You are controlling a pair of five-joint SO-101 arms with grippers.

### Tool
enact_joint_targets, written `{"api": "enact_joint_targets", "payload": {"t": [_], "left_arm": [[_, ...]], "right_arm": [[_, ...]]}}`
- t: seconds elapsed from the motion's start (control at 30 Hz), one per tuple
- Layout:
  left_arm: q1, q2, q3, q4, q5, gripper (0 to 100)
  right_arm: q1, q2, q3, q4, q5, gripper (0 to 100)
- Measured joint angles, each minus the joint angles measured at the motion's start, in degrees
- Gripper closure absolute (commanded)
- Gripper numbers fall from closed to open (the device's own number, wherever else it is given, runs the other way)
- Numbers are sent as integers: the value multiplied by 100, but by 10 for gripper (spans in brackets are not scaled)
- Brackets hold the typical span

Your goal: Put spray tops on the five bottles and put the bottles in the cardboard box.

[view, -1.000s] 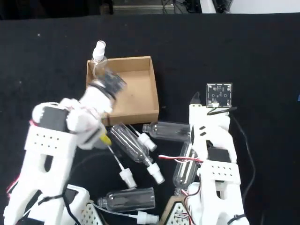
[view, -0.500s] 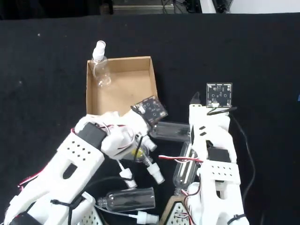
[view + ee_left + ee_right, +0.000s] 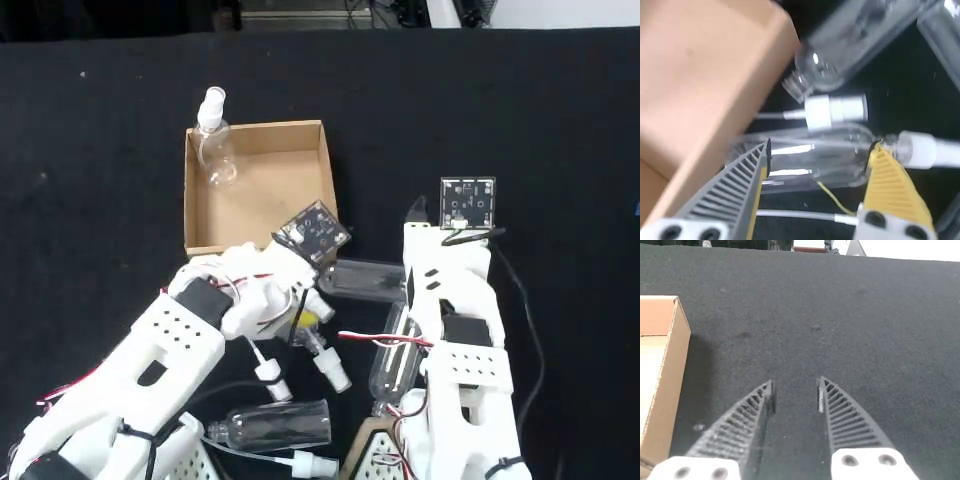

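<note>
Both gape — right claw (image 3: 795, 390) over cloth (image 3: 865, 315), left claw (image 3: 821, 146) astride a lying bottle (image 3: 805, 162), neck toward yellow finger (image 3: 890, 185).

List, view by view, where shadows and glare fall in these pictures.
High view: even light on the black cloth; small glints on the capped bottle in the cardboard box. Left wrist view: bright glare streaks along the clear bottle at the open left gripper. Right wrist view: the box throws a soft shadow onto the cloth beside its wall.
</note>
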Motion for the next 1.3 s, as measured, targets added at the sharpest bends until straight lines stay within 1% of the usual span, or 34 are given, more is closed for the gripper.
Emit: {"api": "enact_joint_targets", "payload": {"t": [0.1, 0.27, 0.37, 0.53, 0.77, 0.9, 1.03, 1.3], "left_arm": [[0, 0, 220, -9, -114, 708], [-273, -62, 387, 26, -334, 708], [-369, -70, 369, 404, -448, 708], [-448, -70, 35, 1380, -659, 708], [-448, -70, -9, 1846, -1248, 708], [-457, -70, -9, 1855, -1618, 708], [-457, -62, -9, 1679, -1873, 708], [-237, -62, 185, 941, -1925, 708]], "right_arm": [[0, 0, 0, 0, 0, 874], [0, 0, 0, 0, 0, 874], [0, 0, 0, 0, 0, 874], [0, 0, 0, 0, 0, 874], [0, 0, 0, 0, 0, 874], [0, 0, 0, 0, 0, 874], [0, 0, 0, 0, 0, 874], [0, 0, 0, 0, 0, 874]]}}
